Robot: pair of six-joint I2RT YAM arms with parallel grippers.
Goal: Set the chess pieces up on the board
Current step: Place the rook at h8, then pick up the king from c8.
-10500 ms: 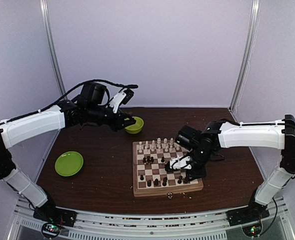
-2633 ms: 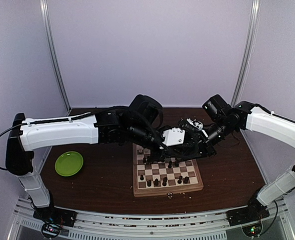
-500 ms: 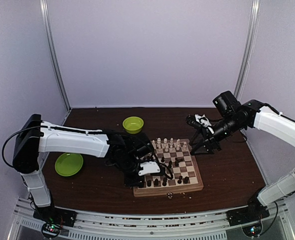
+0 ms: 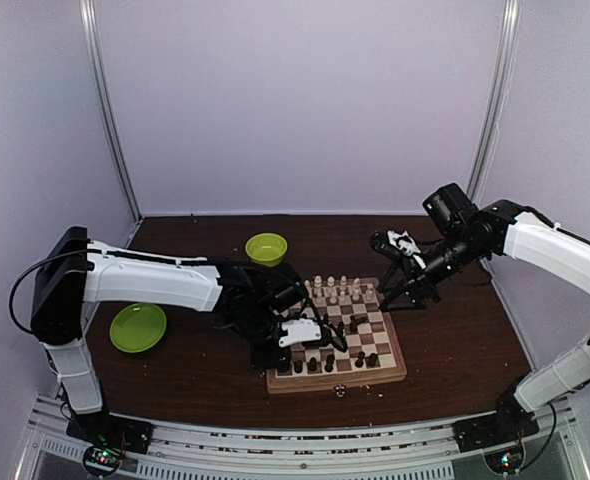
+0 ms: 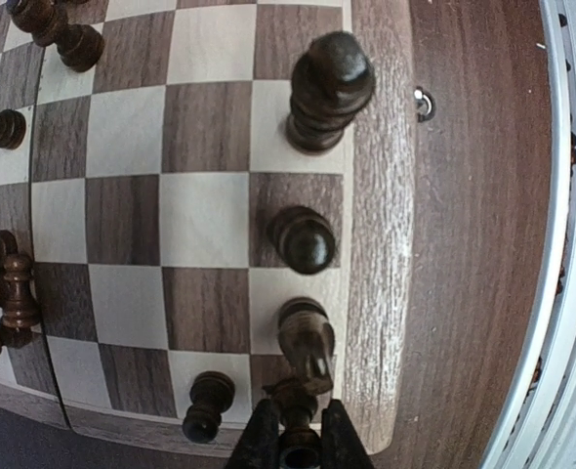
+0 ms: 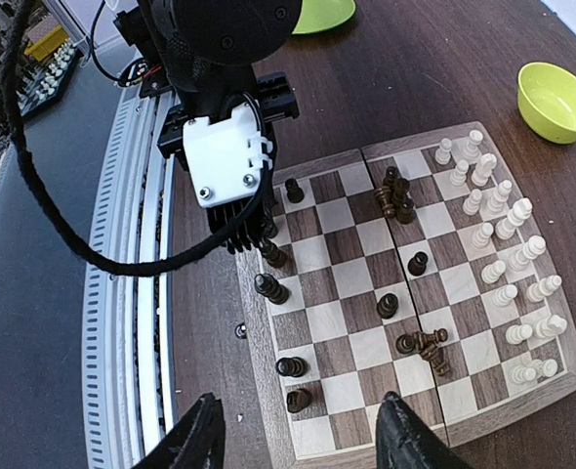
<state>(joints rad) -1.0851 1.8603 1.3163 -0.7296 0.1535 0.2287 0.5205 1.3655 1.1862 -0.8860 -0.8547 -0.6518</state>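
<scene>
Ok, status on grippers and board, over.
Left gripper shut on a dark piece, near-left corner of the board. Right gripper open, empty, raised. Dark pieces toppled mid-board.

The board (image 4: 375, 376) is checkered in light and dark brown squares inside a pale wood rim. The chess pieces (image 4: 331, 287) are cream-white along the far side and dark brown-black over the near squares. The bowl (image 4: 266, 248) and the plate (image 4: 138, 327) on the left are lime green. The table (image 4: 455, 330) is dark reddish brown. The left arm (image 4: 145, 283) and right arm (image 4: 560, 248) are white with black joints.
</scene>
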